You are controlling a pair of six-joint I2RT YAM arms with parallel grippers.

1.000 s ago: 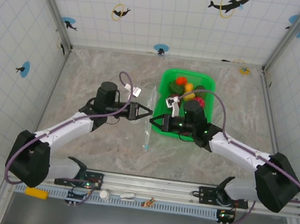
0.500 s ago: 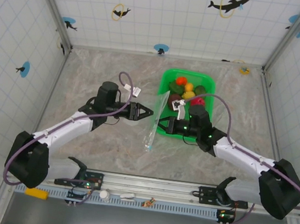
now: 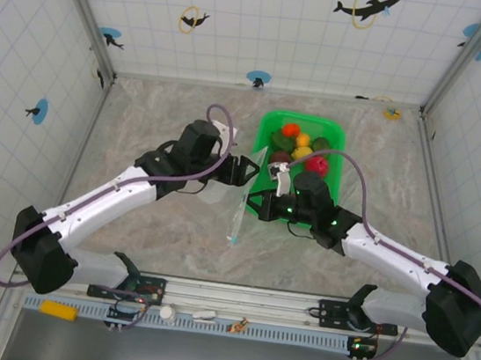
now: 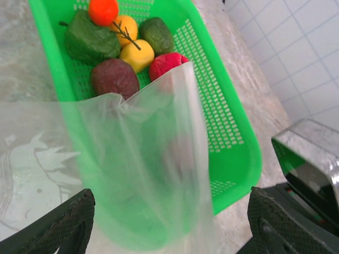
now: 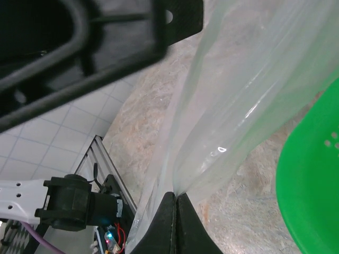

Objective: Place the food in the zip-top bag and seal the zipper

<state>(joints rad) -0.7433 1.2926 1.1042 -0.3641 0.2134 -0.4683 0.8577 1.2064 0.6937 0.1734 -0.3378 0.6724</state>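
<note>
Left pincer (image 3: 240,169) has swung up toward the basket (image 4: 228,137), jaws wide; right pincer (image 5: 176,197) pinches the bag (image 4: 148,159). No food (image 3: 298,145) bagged yet: filling and sealing all remain.

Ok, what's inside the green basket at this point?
At the far end of the basket lies the food: orange, two yellow, two dark green, maroon and red pieces. The zip-top bag veils the near end; a reddish blur shows through, unidentifiable.
</note>
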